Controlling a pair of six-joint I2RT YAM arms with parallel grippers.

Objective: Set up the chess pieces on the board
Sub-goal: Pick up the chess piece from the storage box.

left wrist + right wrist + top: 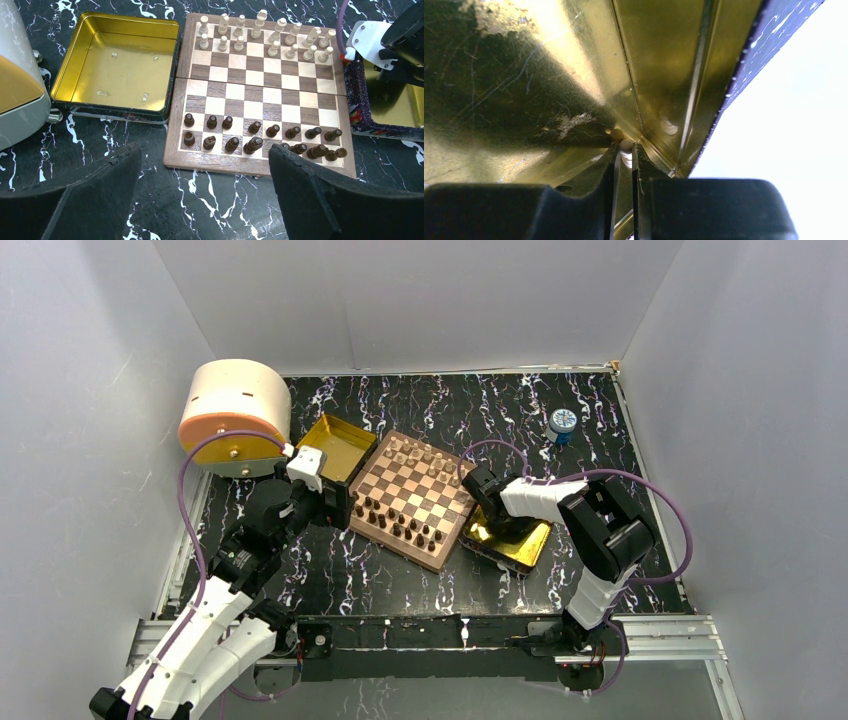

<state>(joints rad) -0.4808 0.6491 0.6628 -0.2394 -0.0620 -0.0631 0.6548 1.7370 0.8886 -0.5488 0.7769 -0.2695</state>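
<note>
The board (418,496) (260,95) lies mid-table. Light tan chess pieces (260,25) stand in its two far rows, and dark brown ones (252,142) in its two near rows. Out of the top view only their rows (400,525) can be made out. My left gripper (202,156) (335,505) hangs open and empty over the table by the board's near edge. My right gripper (625,152) (492,520) reaches into the corner of the right gold tray (524,75) (525,545). Its fingers are shut on a small light chess piece (626,148).
A second gold tray (340,445) (120,65), empty, sits against the board's left side. A round cream and orange container (235,415) stands at the far left. A small blue and white object (563,423) stands at the far right. White walls enclose the table.
</note>
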